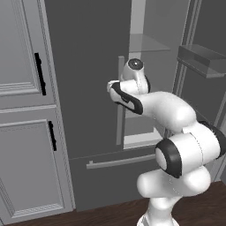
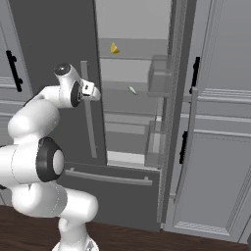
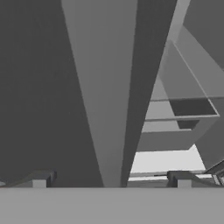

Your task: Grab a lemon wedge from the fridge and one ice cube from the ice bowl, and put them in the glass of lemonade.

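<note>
I judge the lemon wedge on the fridge shelf light, probably slippery; my wide-open gripper should pinch its flat sides.

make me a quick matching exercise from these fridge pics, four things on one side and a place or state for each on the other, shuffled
Things:
1. lemon wedge
2. gripper
3. pale green-white item
4. fridge drawer handle

Places or states:
A. open, close in front of the left door's silver handle
B. on the upper fridge shelf
C. horizontal bar below the doors
D. on the shelf below the lemon wedge

Pairs: 1-B, 2-A, 3-D, 4-C
</note>
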Controlling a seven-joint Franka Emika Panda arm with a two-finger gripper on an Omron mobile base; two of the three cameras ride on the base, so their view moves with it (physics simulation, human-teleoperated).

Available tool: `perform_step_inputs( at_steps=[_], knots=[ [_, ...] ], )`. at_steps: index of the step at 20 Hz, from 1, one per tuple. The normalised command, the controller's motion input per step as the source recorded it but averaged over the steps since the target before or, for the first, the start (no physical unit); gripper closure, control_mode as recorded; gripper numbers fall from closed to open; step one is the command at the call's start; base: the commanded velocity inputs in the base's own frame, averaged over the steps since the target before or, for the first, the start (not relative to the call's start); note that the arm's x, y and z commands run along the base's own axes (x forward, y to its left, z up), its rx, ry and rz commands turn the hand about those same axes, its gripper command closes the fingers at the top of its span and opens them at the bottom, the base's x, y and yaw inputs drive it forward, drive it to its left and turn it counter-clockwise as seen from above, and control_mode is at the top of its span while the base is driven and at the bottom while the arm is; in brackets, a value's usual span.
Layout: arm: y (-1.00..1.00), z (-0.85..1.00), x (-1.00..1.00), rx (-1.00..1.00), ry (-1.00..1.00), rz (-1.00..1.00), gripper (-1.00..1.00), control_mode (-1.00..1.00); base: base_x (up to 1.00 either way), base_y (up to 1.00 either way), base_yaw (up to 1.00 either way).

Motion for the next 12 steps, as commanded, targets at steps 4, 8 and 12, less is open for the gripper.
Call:
perform_step_inputs(
  at_steps=[4, 8, 12],
  knots=[
    [0.0, -0.22, 0.68, 0.0, 0.0, 0.05, -1.0, -1.0, 0.0, 0.0, 0.0],
    [0.0, -0.23, 0.38, 0.0, -0.02, 0.0, -1.0, -1.0, 0.0, 0.0, 0.0],
    [0.0, -0.34, 0.46, 0.0, -0.08, 0.0, -1.0, -1.0, 0.0, 0.0, 0.0]
  ],
)
